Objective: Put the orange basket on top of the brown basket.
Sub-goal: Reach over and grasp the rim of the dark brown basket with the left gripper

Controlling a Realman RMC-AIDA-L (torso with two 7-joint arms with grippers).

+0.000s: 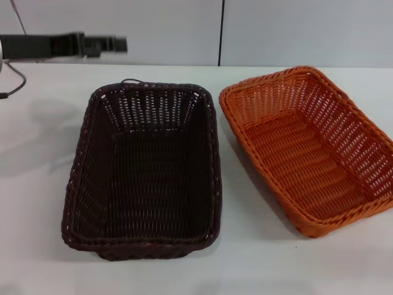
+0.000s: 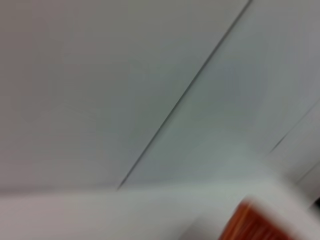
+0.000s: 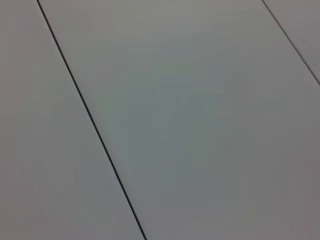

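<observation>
Two woven trays sit side by side, apart, on the white tabletop (image 1: 37, 184): dark brown rectangular wicker basket (image 1: 144, 172) left, bright orange rectangular wicker basket (image 1: 310, 147) right; left tool (image 1: 104, 44) at the far-left edge, grip state unclear

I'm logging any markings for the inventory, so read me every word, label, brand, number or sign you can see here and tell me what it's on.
None: no readable text shows in any view.
The brown basket and the orange basket carry no label or tag.
The table is plain white, unmarked.
The left gripper, at the far left over the table, shows no legible marking.
The wall panels are blank.
</observation>
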